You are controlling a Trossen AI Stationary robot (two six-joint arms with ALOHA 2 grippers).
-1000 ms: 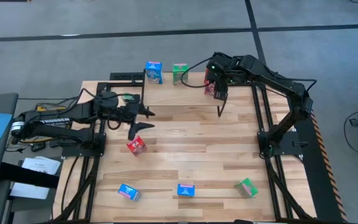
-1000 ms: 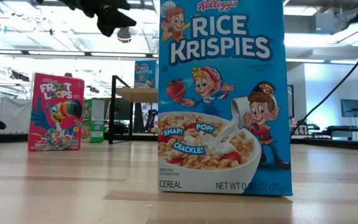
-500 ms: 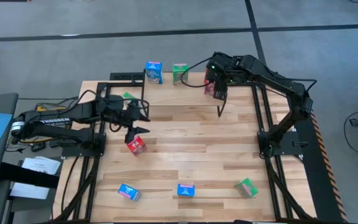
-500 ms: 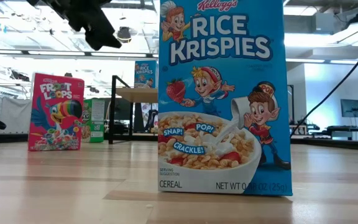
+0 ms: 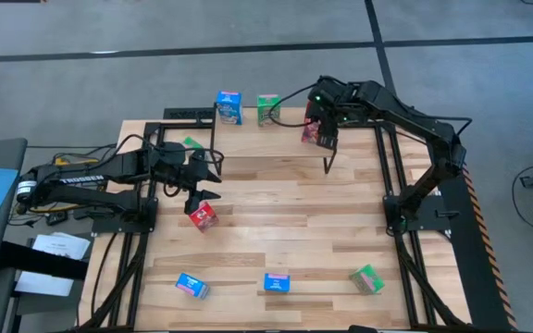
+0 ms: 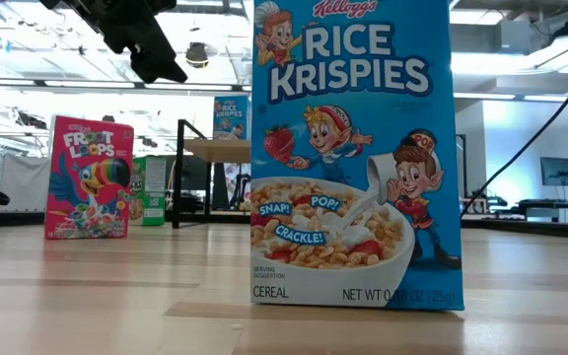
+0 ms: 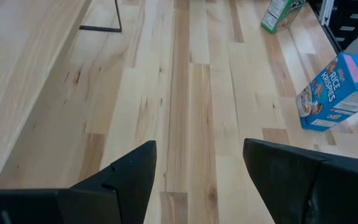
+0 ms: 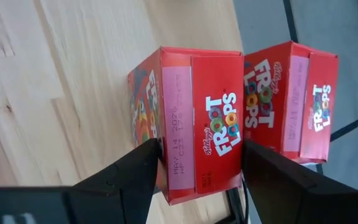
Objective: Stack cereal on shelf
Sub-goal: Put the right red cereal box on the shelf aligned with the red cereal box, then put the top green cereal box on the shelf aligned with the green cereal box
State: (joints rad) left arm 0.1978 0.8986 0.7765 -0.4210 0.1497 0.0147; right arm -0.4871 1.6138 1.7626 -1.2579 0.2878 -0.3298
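My right gripper (image 8: 197,177) is at the far right of the shelf (image 5: 266,139), shut on a red cereal box (image 8: 197,118). A second red box (image 8: 291,99) stands close beside it. One blue box (image 5: 229,106) and one green box (image 5: 267,109) stand along the shelf's far edge. My left gripper (image 5: 204,190) hangs open, tipped downward, just above another red box (image 5: 203,215) that stands upright on the table. Nothing shows between its fingers in the left wrist view (image 7: 197,168). In the low view this gripper (image 6: 141,44) is above that red box (image 6: 89,177). My right gripper pinches the red box between its two fingers, one on the printed front face (image 8: 145,124) and one on the opposite face. The fingers slant down from above. A narrow printed side faces the wrist. Whether the box's bottom rests on the shelf, I cannot tell.
On the near part of the table are two blue boxes (image 5: 192,285) (image 5: 277,282) and a green one (image 5: 366,278). Another green box (image 5: 192,143) lies behind my left arm. The shelf's black legs (image 5: 328,165) stand on the table, and open tabletop (image 5: 285,213) lies in the middle.
My left gripper has tipped downward and sunk a little toward the red box on the table. Its fingers stay apart.
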